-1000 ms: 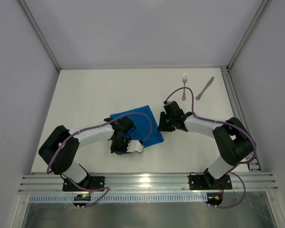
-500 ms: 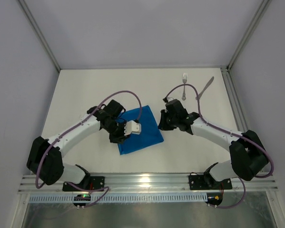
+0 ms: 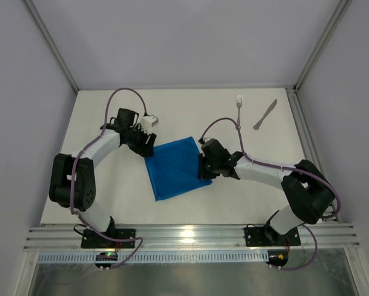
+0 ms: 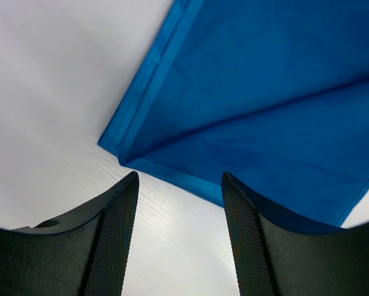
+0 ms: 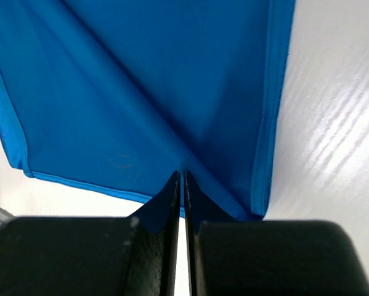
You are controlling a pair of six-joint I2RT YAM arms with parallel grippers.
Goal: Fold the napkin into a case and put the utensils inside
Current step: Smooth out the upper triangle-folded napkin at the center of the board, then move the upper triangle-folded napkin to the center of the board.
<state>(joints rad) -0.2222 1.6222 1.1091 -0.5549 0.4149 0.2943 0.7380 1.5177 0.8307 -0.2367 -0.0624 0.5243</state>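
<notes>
- Since a second ago, the left arm has been swung from the near left edge of the napkin to a spot beyond its far left corner. The left fingers have been spread apart over that time.
- Over the same second, the right fingers have been brought leftward over the napkin's right edge and pressed together.
- The cloth has stayed in place and kept its shape meanwhile. It is now laid flat as a four-sided blue sheet in the middle of the worktop.
- The left fingers are released and nothing is gripped between them. Bare worktop is seen in the gap, and the napkin's corner lies just ahead of the tips, untouched.
- At that corner two layers of cloth are seen, one laid over the other along a slanting fold line.
- The right fingers are shut empty just above the napkin near its right-hand corner, and creases in the cloth run near their tips.
- The fork is laid at the far right of the worktop, tines pointing away from the arms and well apart from the napkin.
- The knife is laid tilted just to the right of the fork, not touching it.
</notes>
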